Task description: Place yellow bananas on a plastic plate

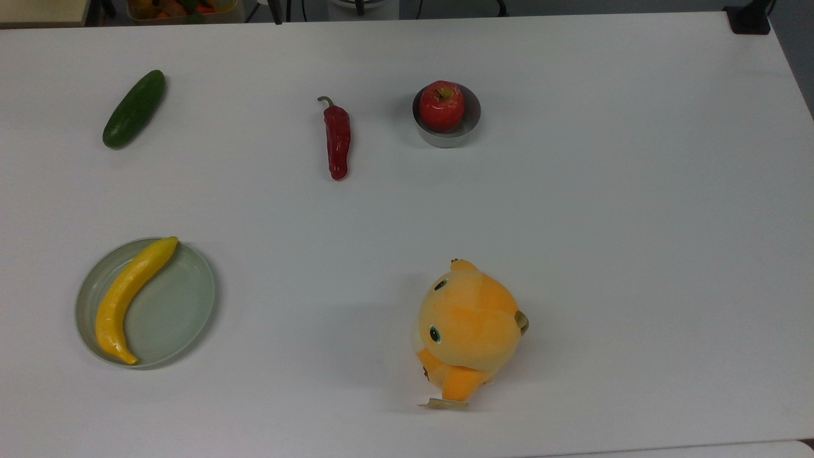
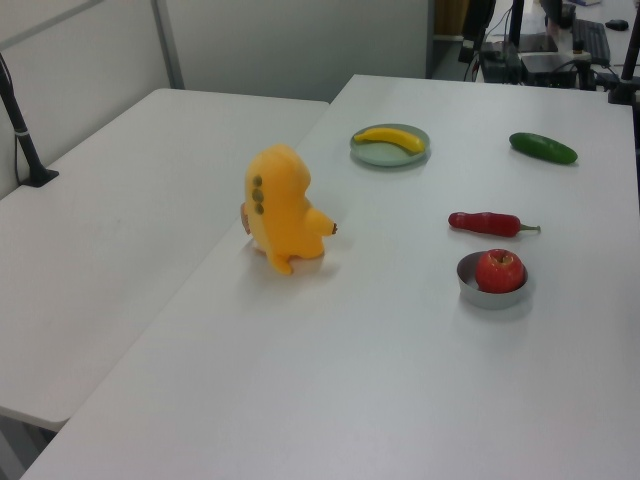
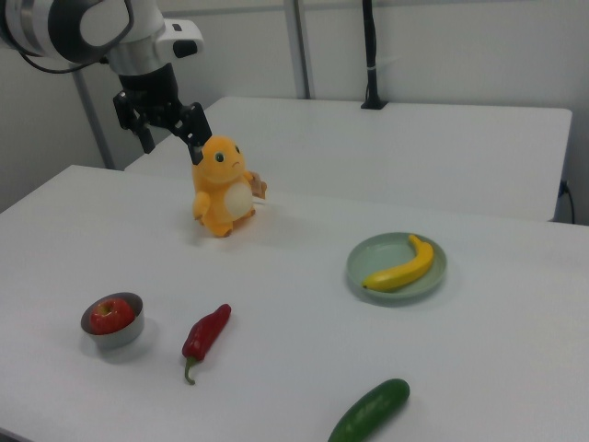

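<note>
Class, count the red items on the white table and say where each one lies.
2: a red chili pepper lying bare on the table, and a red apple in the small metal bowl beside it.

A lab or office is suggested by plain white tables point(image 2: 130, 230), partition walls point(image 3: 442, 46), a robot arm point(image 3: 83, 28) and cabled equipment point(image 2: 545, 40) behind.

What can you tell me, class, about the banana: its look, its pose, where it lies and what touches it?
The banana is one smooth, glossy, yellow piece, curved, with pointed ends; it looks like plastic. It lies flat on the pale grey-green plate, along the top view's left side of the plate, with one tip reaching the rim at the top and the other near the rim at the bottom. Nothing but the plate touches it. In the right view it spans most of the plate.
</note>
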You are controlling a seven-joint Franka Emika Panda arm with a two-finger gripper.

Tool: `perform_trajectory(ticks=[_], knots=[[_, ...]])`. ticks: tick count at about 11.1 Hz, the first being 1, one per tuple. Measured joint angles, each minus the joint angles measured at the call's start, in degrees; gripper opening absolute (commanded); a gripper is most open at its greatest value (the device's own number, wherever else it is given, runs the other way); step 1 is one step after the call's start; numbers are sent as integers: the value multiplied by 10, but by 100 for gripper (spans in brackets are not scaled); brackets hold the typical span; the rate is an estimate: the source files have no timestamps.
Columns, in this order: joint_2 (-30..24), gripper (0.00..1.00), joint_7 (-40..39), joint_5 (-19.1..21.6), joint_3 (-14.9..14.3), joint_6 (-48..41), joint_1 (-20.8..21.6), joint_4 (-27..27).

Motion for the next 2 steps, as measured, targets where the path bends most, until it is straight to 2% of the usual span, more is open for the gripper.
perform_trajectory(ticks=[2], knots=[[0,100,-17,0,0,0,-1,-1]])
